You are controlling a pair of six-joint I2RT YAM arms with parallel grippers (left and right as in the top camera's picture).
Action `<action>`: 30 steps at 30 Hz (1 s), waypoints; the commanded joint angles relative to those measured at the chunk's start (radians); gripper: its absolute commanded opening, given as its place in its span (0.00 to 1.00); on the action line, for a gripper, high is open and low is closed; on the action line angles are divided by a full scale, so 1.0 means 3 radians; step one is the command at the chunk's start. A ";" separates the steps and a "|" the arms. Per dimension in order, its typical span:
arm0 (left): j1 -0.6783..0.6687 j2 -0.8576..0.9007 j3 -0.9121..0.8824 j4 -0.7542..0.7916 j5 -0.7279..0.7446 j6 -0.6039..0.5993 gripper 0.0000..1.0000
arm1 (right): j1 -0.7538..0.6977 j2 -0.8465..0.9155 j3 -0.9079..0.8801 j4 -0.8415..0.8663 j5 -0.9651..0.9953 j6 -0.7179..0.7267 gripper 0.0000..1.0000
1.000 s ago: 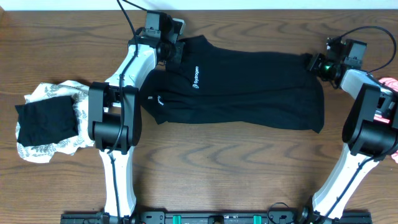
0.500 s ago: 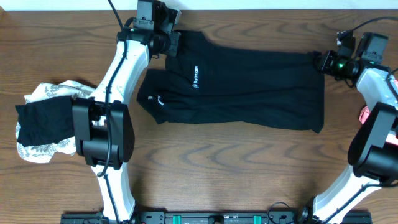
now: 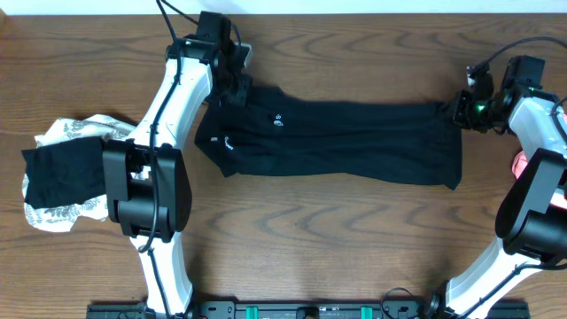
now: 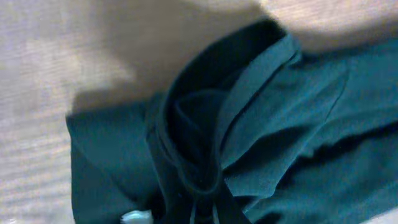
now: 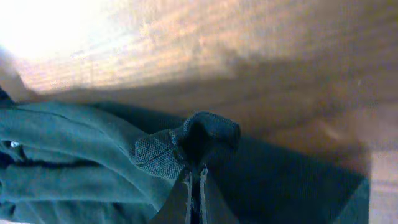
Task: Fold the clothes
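Note:
The black short-sleeved shirt [image 3: 345, 142] lies spread across the middle of the table, its far edge folded toward the near side into a narrower band. My left gripper [image 3: 232, 78] is shut on the shirt's far left corner; the left wrist view shows bunched black fabric [image 4: 205, 143] pinched between the fingers [image 4: 204, 208]. My right gripper [image 3: 459, 106] is shut on the shirt's far right corner; the right wrist view shows a fold of the fabric [image 5: 199, 140] clamped in the fingers [image 5: 194, 186].
A white leaf-print garment [image 3: 75, 168] with a black piece [image 3: 62, 173] on it lies at the left edge. A pink piece [image 3: 524, 164] shows at the right edge behind my right arm. Bare wood table [image 3: 337, 239] lies in front.
Both grippers have pulled the shirt's far edge toward the near side, folding it over. The shirt is now a narrower band and most of its white lettering is covered.

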State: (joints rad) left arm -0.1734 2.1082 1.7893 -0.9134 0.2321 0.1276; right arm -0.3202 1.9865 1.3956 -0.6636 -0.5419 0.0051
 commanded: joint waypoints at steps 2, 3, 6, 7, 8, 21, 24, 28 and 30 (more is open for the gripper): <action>0.0000 0.0009 -0.0010 -0.0258 -0.0058 -0.0027 0.06 | 0.0031 -0.0108 -0.0005 -0.0116 0.0219 -0.0100 0.01; 0.0000 0.0009 -0.0010 -0.0328 -0.0058 -0.0027 0.06 | 0.0031 -0.0108 -0.0005 -0.0137 0.0225 -0.0140 0.01; 0.0000 0.0009 -0.0009 -0.0512 -0.0058 -0.0013 0.06 | 0.0031 -0.0108 -0.0005 -0.0188 0.0278 -0.0170 0.01; 0.0000 0.0009 -0.0010 -0.0572 -0.0058 -0.0013 0.06 | 0.0031 -0.0108 -0.0005 -0.0197 0.0312 -0.0170 0.01; 0.0000 0.0009 -0.0010 -0.0628 -0.0060 -0.0011 0.06 | 0.0031 -0.0108 -0.0005 -0.0206 0.0329 -0.0170 0.01; 0.0003 0.0009 -0.0010 -0.0884 -0.0319 0.0022 0.06 | 0.0037 -0.0108 -0.0005 -0.0270 0.0563 -0.0120 0.01; 0.0008 0.0009 -0.0009 -0.0922 -0.0319 0.0022 0.12 | 0.0037 -0.0108 -0.0005 -0.0268 0.0563 -0.0108 0.02; 0.0064 -0.0018 -0.0009 -0.1024 -0.0320 0.0022 0.26 | 0.0006 -0.0108 -0.0005 -0.0211 0.0573 0.0034 0.09; 0.0113 -0.0055 -0.0009 -0.1068 -0.0318 0.0013 0.30 | -0.0031 -0.0108 -0.0004 -0.0193 0.0572 0.0112 0.09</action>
State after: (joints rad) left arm -0.1646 2.1082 1.7889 -1.2190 0.1528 0.1314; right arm -0.3206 1.9846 1.3956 -0.7284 -0.3809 -0.0036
